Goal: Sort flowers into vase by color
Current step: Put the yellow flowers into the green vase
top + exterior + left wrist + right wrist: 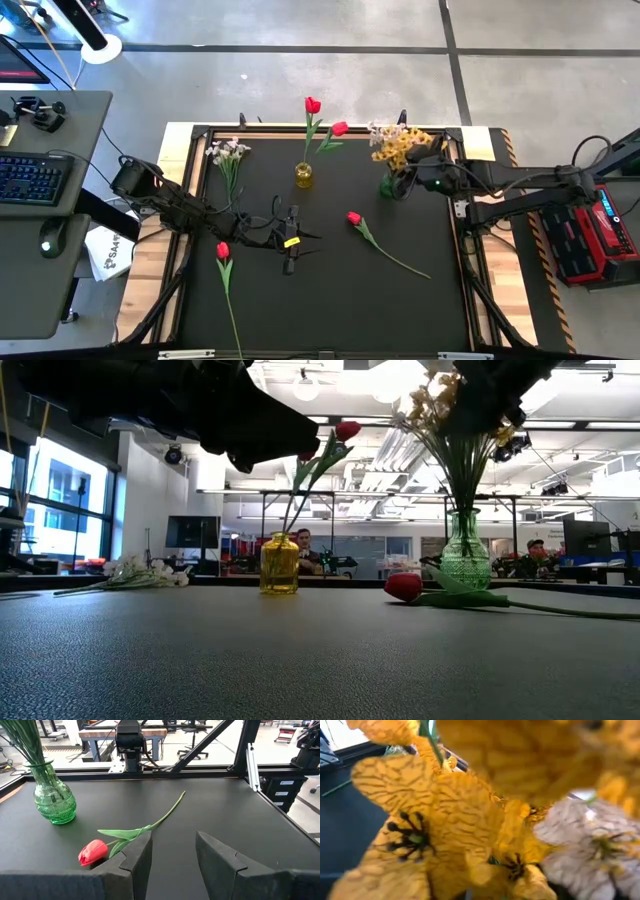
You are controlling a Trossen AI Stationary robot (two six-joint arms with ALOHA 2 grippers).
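My left gripper [172, 840] is open and hovers low over the table's middle [303, 238]. Its fingers point at a red tulip [94, 851] that lies flat on the mat [354, 218], a little way ahead. A second red tulip [222, 250] lies near the left arm. White sprays [228, 152] lie at the far left. A yellow vase [303, 176] holds two red tulips [313, 105]. A green vase [390, 186] holds yellow and white sprays [398, 142]. My right gripper [420, 168] is at those blossoms, which fill its wrist view [445, 820].
The black mat sits in a raised frame [470, 250] with wooden boards at its left and right sides. A desk with a keyboard [30, 178] stands left of the table. In the low view, people sit at desks in the room beyond [305, 545].
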